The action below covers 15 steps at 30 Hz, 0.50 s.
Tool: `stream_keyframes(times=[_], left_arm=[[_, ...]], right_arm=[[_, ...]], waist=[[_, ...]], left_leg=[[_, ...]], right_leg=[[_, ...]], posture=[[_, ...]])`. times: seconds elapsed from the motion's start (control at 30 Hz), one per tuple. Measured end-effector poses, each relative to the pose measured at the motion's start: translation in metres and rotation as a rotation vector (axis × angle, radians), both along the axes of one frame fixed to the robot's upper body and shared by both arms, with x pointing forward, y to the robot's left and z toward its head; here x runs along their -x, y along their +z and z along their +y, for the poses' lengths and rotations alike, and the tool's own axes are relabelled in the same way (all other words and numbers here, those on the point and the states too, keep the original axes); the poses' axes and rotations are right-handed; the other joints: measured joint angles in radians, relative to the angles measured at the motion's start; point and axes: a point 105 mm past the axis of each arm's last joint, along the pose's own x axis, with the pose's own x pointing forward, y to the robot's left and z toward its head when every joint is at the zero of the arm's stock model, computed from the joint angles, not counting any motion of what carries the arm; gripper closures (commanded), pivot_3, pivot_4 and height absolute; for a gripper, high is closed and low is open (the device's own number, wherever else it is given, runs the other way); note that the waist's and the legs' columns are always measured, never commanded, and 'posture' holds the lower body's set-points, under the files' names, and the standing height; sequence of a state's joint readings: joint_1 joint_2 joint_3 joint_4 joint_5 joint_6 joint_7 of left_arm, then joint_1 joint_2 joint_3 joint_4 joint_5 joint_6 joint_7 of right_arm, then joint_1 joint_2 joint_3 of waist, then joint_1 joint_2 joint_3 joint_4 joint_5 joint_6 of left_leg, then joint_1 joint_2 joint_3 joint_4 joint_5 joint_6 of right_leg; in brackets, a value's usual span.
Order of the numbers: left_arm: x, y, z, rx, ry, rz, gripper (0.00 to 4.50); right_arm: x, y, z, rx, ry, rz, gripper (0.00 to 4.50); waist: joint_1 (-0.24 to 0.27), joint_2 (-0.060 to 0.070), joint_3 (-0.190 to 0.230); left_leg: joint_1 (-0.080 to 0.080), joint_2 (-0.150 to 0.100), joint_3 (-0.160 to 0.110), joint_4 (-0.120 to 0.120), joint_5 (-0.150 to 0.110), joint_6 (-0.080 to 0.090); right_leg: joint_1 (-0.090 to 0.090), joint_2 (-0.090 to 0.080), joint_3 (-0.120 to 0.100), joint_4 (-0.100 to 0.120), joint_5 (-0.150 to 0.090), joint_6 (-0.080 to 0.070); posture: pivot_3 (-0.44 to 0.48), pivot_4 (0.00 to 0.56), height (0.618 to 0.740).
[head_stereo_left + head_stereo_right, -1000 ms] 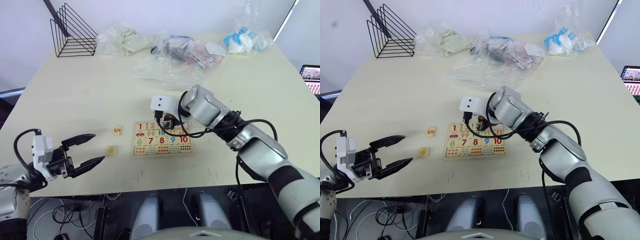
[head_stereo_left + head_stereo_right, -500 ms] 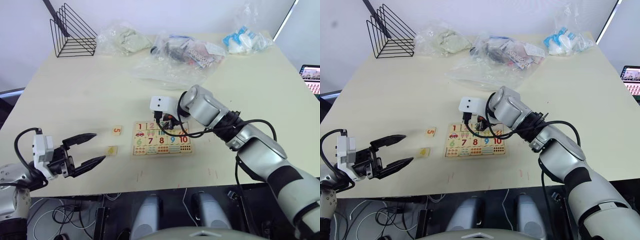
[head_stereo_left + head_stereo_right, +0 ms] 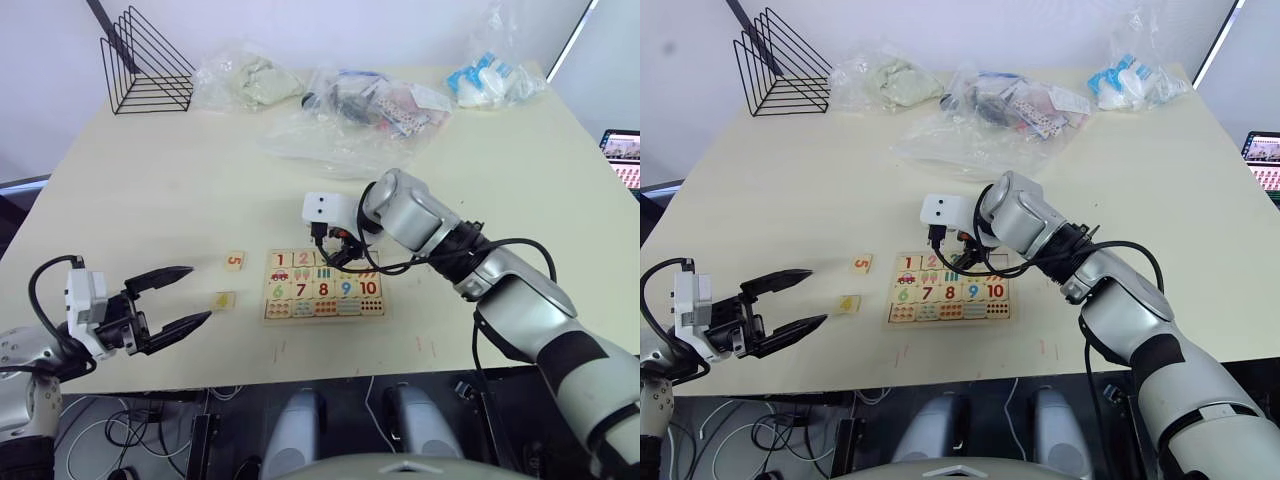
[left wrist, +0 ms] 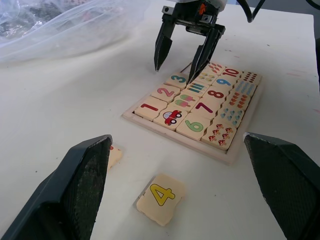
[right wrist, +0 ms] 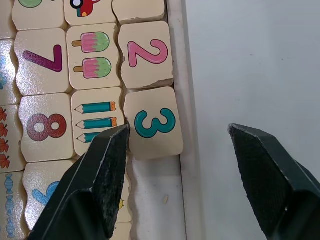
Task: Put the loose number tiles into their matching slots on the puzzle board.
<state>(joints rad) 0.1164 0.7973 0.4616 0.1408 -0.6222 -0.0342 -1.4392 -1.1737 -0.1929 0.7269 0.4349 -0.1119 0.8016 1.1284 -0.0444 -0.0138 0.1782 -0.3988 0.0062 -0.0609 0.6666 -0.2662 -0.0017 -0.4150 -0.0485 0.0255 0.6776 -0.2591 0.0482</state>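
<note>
Compared with a second ago, the right gripper (image 4: 186, 52) has opened over the puzzle board (image 3: 322, 283), fingers spread and empty above the seated 3 tile (image 5: 153, 123). The 5 tile (image 4: 114, 155) is half hidden behind a left finger (image 4: 82, 178). The 4 tile (image 4: 161, 197) lies loose beside the board. The left gripper (image 3: 172, 299) hovers open, empty, near the 4 and 5 tiles.

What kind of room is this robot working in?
Probably an office or lab workroom: a plain table holding a wire file rack and plastic bags of supplies, loose cables on the floor, and a laptop nearby.
</note>
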Motion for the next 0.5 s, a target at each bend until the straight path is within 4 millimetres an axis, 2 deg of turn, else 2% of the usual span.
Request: stream_keyframes(times=[0.37,0.5], left_arm=[[-0.004,0.004,0.0,0.002,-0.005,-0.018,0.0],[-0.005,0.003,0.001,0.002,-0.006,-0.015,0.0]], right_arm=[[0.0,0.001,-0.007,0.005,0.015,0.026,1.18],[-0.001,0.011,-0.009,-0.046,0.011,0.026,1.18]], waist=[[0.0,0.0,0.0],[0.0,0.0,0.0]], left_leg=[[0.0,0.0,0.0,0.0,0.0,0.0],[0.0,0.0,0.0,0.0,0.0,0.0]], right_leg=[[0.0,0.0,0.0,0.0,0.0,0.0],[0.0,0.0,0.0,0.0,0.0,0.0]], posture=[[0.0,0.15,0.74],[0.0,0.15,0.74]])
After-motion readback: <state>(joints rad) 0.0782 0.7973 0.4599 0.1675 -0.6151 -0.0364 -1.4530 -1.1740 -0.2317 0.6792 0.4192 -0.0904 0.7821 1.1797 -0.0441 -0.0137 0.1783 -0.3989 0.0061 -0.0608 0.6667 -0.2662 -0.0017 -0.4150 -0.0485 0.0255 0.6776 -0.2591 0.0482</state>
